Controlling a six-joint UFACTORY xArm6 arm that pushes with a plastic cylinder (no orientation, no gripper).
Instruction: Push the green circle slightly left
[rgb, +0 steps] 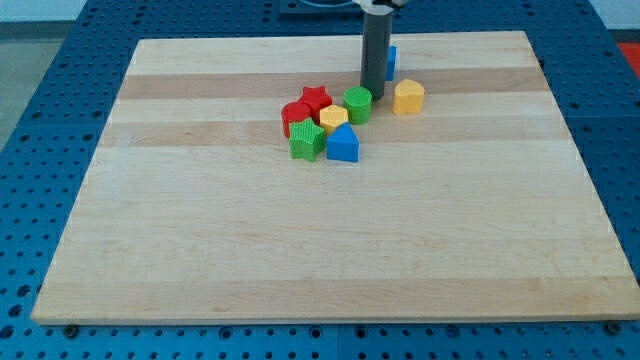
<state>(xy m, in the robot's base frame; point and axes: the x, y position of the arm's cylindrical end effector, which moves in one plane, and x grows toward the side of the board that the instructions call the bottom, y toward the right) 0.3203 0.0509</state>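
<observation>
The green circle stands on the wooden board at the upper middle, on the right edge of a tight cluster of blocks. My tip is at the green circle's upper right side, touching it or nearly so. The rod rises straight up from there to the view's top. Left of the green circle lie a red star, a red round block, a yellow block, a green star-like block and a blue block.
A yellow heart-shaped block lies just right of my tip. A blue block sits behind the rod, partly hidden by it. Blue pegboard surrounds the board.
</observation>
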